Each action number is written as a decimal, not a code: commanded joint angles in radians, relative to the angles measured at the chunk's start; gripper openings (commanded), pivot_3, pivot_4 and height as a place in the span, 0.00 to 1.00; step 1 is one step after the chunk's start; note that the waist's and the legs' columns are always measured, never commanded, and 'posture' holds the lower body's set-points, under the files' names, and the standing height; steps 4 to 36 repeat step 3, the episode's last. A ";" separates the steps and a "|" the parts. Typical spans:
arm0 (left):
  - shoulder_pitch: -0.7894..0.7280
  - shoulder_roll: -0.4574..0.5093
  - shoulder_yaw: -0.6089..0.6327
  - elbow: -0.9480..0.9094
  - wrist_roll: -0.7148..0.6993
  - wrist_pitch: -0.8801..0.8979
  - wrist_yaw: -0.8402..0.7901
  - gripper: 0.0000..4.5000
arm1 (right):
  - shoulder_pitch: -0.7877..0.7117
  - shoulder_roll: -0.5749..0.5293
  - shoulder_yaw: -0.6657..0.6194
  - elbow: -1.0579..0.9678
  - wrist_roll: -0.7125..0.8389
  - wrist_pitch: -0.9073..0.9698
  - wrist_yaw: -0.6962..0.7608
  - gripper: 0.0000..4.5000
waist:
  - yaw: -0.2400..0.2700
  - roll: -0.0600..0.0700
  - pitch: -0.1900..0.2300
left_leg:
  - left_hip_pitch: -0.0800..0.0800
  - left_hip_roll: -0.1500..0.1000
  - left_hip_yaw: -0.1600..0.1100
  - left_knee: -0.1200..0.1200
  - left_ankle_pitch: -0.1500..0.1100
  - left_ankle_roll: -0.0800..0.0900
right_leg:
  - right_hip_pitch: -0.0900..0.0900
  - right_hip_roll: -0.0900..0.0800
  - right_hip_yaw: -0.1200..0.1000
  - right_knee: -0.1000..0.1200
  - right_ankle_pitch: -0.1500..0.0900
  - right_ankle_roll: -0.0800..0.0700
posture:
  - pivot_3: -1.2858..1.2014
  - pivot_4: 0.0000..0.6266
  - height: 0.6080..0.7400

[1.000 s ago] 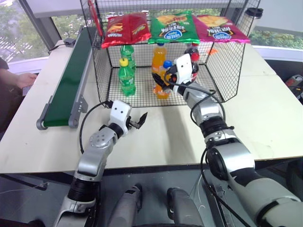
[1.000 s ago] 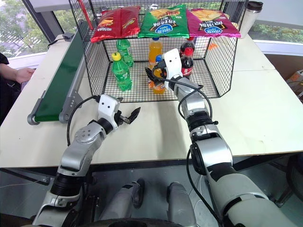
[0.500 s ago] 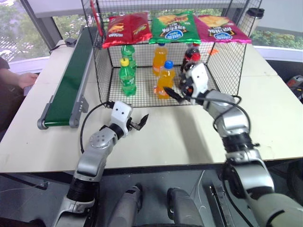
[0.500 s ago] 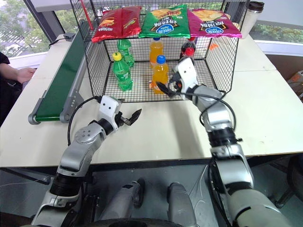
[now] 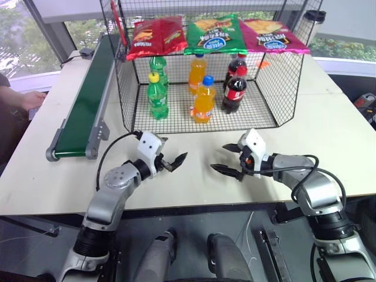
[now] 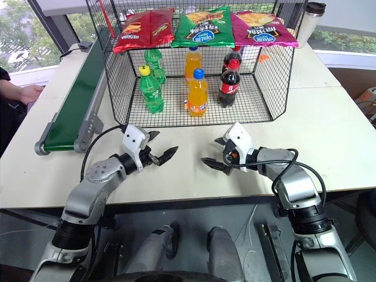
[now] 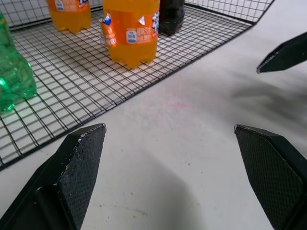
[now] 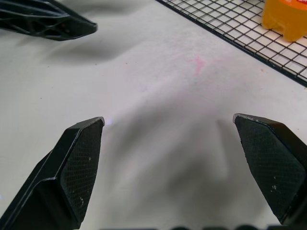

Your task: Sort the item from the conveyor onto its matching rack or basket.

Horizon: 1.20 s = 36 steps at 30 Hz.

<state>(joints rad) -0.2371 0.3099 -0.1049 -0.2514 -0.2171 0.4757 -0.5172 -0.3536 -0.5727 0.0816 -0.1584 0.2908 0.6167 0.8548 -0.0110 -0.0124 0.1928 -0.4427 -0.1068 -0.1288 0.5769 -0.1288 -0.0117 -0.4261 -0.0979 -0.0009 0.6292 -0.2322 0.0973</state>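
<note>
1. Left eye view: the black wire-mesh cage (image 5: 282, 88) stands on the white table (image 5: 346, 147) and serves as landmark. The orange soda bottle (image 5: 204, 100) with blue cap stands upright on the cage's mesh floor, near the open front. A second orange bottle (image 5: 197, 73) stands behind it. Two green bottles (image 5: 157, 94) with yellow caps stand to its left, two cola bottles (image 5: 235, 88) with red caps to its right. Three chip bags, red (image 5: 155, 35), green (image 5: 212, 32) and magenta (image 5: 273, 35), lie flat on the cage top. The green conveyor (image 5: 88, 100) runs along the cage's left side, with nothing on its visible belt. A person's hand (image 5: 29, 98) rests at the table edge, left of the conveyor.

2. Right eye view: in front of the cage, the left gripper (image 6: 163, 154) and right gripper (image 6: 212, 158) hang just above the table, tips pointing toward each other, apart from each other and from the cage. Both have fingers spread and grasp nothing. A lidded cup (image 6: 314, 20) stands behind the cage's right rear corner.

3. Left wrist view: the left fingers (image 7: 76, 167) stand wide apart over bare table. The orange soda bottle's base sits on the mesh floor just inside the cage's front edge.

4. Right wrist view: the right fingers (image 8: 72, 167) stand wide apart, empty, over bare table before the cage front.
</note>
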 commanded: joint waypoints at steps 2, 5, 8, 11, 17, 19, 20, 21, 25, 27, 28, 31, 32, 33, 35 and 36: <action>0.006 0.004 0.004 -0.028 -0.022 0.002 -0.015 1.00 | 0.003 -0.009 -0.023 -0.041 0.020 -0.003 -0.008 1.00 | 0.001 0.000 0.000 | 0.000 0.000 0.000 0.000 0.000 0.000 | 0.000 0.000 0.000 0.000 0.000 0.000 | 0.52 0.24 0.98; 0.007 0.003 0.005 -0.026 -0.027 0.000 -0.018 1.00 | 0.002 -0.008 -0.023 -0.041 0.021 -0.003 -0.009 1.00 | 0.001 0.000 0.000 | 0.000 0.000 0.000 0.000 0.000 0.000 | 0.000 0.000 0.000 -0.001 0.000 0.000 | 0.52 0.24 0.98; 0.007 0.003 0.005 -0.026 -0.027 0.000 -0.018 1.00 | 0.002 -0.008 -0.023 -0.041 0.021 -0.003 -0.009 1.00 | 0.001 0.000 0.000 | 0.000 0.000 0.000 0.000 0.000 0.000 | 0.000 0.000 0.000 -0.001 0.000 0.000 | 0.52 0.24 0.98; 0.007 0.003 0.005 -0.026 -0.027 0.000 -0.018 1.00 | 0.002 -0.008 -0.023 -0.041 0.021 -0.003 -0.009 1.00 | 0.001 0.000 0.000 | 0.000 0.000 0.000 0.000 0.000 0.000 | 0.000 0.000 0.000 -0.001 0.000 0.000 | 0.52 0.24 0.98; 0.007 0.003 0.005 -0.026 -0.027 0.000 -0.018 1.00 | 0.002 -0.008 -0.023 -0.041 0.021 -0.003 -0.009 1.00 | 0.001 0.000 0.000 | 0.000 0.000 0.000 0.000 0.000 0.000 | 0.000 0.000 0.000 -0.001 0.000 0.000 | 0.52 0.24 0.98; 0.007 0.003 0.005 -0.026 -0.027 0.000 -0.018 1.00 | 0.002 -0.008 -0.023 -0.041 0.021 -0.003 -0.009 1.00 | 0.001 0.000 0.000 | 0.000 0.000 0.000 0.000 0.000 0.000 | 0.000 0.000 0.000 -0.001 0.000 0.000 | 0.52 0.24 0.98; 0.007 0.003 0.005 -0.026 -0.027 0.000 -0.018 1.00 | 0.002 -0.008 -0.023 -0.041 0.021 -0.003 -0.009 1.00 | 0.001 0.000 0.000 | 0.000 0.000 0.000 0.000 0.000 0.000 | 0.000 0.000 0.000 -0.001 0.000 0.000 | 0.52 0.24 0.98; 0.007 0.003 0.005 -0.026 -0.027 0.000 -0.018 1.00 | 0.002 -0.008 -0.023 -0.041 0.021 -0.003 -0.009 1.00 | 0.001 0.000 0.000 | 0.000 0.000 0.000 0.000 0.000 0.000 | 0.000 0.000 0.000 -0.001 0.000 0.000 | 0.52 0.24 0.98; 0.007 0.003 0.005 -0.026 -0.027 0.000 -0.018 1.00 | 0.002 -0.008 -0.023 -0.041 0.021 -0.003 -0.009 1.00 | 0.001 0.000 0.000 | 0.000 0.000 0.000 0.000 0.000 0.000 | 0.000 0.000 0.000 -0.001 0.000 0.000 | 0.52 0.24 0.98; 0.007 0.003 0.005 -0.026 -0.027 0.000 -0.018 1.00 | 0.002 -0.008 -0.023 -0.041 0.021 -0.003 -0.009 1.00 | 0.001 0.000 0.000 | 0.000 0.000 0.000 0.000 0.000 0.000 | 0.000 0.000 0.000 -0.001 0.000 0.000 | 0.52 0.24 0.98; 0.007 0.003 0.005 -0.026 -0.027 0.000 -0.018 1.00 | 0.002 -0.008 -0.023 -0.041 0.021 -0.003 -0.009 1.00 | 0.001 0.000 0.000 | 0.000 0.000 0.000 0.000 0.000 0.000 | 0.000 0.000 0.000 -0.001 0.000 0.000 | 0.52 0.24 0.98; 0.007 0.003 0.005 -0.026 -0.027 0.000 -0.018 1.00 | 0.002 -0.008 -0.023 -0.041 0.021 -0.003 -0.009 1.00 | 0.001 0.000 0.000 | 0.000 0.000 0.000 0.000 0.000 0.000 | 0.000 0.000 0.000 -0.001 0.000 0.000 | 0.52 0.24 0.98; 0.007 0.003 0.005 -0.026 -0.027 0.000 -0.018 1.00 | 0.002 -0.008 -0.023 -0.041 0.021 -0.003 -0.009 1.00 | 0.001 0.000 0.000 | 0.000 0.000 0.000 0.000 0.000 0.000 | 0.000 0.000 0.000 -0.001 0.000 0.000 | 0.52 0.24 0.98; 0.007 0.003 0.005 -0.026 -0.027 0.000 -0.018 1.00 | 0.002 -0.008 -0.023 -0.041 0.021 -0.003 -0.009 1.00 | 0.001 0.000 0.000 | 0.000 0.000 0.000 0.000 0.000 0.000 | 0.000 0.000 0.000 -0.001 0.000 0.000 | 0.52 0.24 0.98; 0.007 0.003 0.005 -0.026 -0.027 0.000 -0.018 1.00 | 0.002 -0.008 -0.023 -0.041 0.021 -0.003 -0.009 1.00 | 0.001 0.000 0.000 | 0.000 0.000 0.000 0.000 0.000 0.000 | 0.000 0.000 0.000 -0.001 0.000 0.000 | 0.52 0.24 0.98; 0.007 0.003 0.005 -0.026 -0.027 0.000 -0.018 1.00 | 0.002 -0.008 -0.023 -0.041 0.021 -0.003 -0.009 1.00 | 0.001 0.000 0.000 | 0.000 0.000 0.000 0.000 0.000 0.000 | 0.000 0.000 0.000 -0.001 0.000 0.000 | 0.52 0.24 0.98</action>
